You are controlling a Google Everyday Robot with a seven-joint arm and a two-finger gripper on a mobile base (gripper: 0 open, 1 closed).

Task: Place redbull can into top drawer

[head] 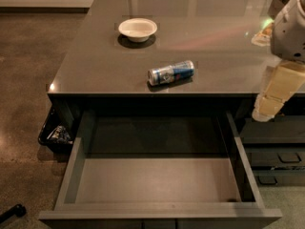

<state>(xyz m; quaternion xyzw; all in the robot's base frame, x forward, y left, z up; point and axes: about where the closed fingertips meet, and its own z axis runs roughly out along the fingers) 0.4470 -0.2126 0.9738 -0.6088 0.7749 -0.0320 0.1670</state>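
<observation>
Nothing's done yet: the can (171, 72) lies on its side on the tabletop (95, 61), well left of the gripper (267, 109), which is open and empty, and the open drawer (157, 180) sits empty, lower left of it.

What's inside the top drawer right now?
Nothing visible: the open drawer shows only bare floor. Its back end, under the table, is in shadow. The can lies on the table; the pincer hangs at the right, past the drawer's side.

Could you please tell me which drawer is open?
The wide top drawer, pulled out below the tabletop; the narrower handled drawers are shut. The hand hangs at right.
</observation>
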